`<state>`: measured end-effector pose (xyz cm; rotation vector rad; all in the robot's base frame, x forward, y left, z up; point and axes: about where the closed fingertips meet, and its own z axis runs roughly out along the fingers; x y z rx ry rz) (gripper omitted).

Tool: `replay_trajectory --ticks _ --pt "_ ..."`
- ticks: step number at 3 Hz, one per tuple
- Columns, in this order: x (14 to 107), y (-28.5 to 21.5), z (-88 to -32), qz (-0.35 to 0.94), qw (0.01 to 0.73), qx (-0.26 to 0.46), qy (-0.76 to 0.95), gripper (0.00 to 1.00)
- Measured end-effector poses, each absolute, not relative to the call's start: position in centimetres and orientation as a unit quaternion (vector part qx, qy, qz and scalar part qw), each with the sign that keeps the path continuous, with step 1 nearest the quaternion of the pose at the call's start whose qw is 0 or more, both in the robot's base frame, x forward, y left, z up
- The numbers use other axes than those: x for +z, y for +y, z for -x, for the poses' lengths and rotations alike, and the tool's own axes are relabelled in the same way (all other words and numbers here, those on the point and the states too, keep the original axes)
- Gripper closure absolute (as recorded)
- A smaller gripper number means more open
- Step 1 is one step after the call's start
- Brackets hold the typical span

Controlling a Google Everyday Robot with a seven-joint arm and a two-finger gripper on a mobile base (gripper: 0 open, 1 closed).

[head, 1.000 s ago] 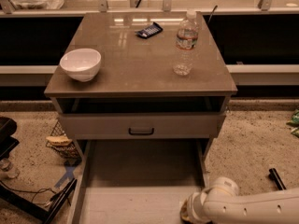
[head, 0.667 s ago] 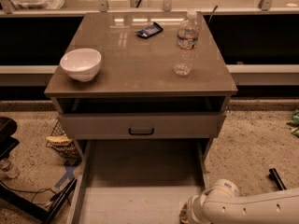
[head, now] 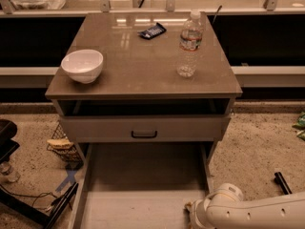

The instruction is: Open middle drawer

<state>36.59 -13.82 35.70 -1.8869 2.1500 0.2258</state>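
The middle drawer point(head: 143, 129) is the grey-beige flat front just under the cabinet top, with a small black bar handle point(head: 144, 134) at its centre. It sits pushed in, flush with the cabinet. Below it a wider drawer point(head: 143, 185) is pulled far out and shows a plain pale inside. My gripper point(head: 191, 210) is at the bottom right, at the end of the white arm point(head: 257, 211), low over the right front part of the pulled-out drawer. It is well below and to the right of the handle.
On the cabinet top point(head: 138, 66) stand a white bowl point(head: 82, 65), a clear water bottle point(head: 188, 44) and a dark flat packet point(head: 152, 31). A wire basket point(head: 62, 144) sits on the floor at the left, dark equipment point(head: 9, 147) at the far left, and a black object point(head: 282, 182) at the right.
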Motion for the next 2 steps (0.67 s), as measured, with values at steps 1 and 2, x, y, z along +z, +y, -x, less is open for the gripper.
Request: replay_trajectory --ticks 1,2 --pt "35.69 -13.80 -36.60 0.652 0.136 0.078 0.742 0.00" --pt "35.69 -13.80 -36.60 0.652 0.136 0.078 0.742 0.00"
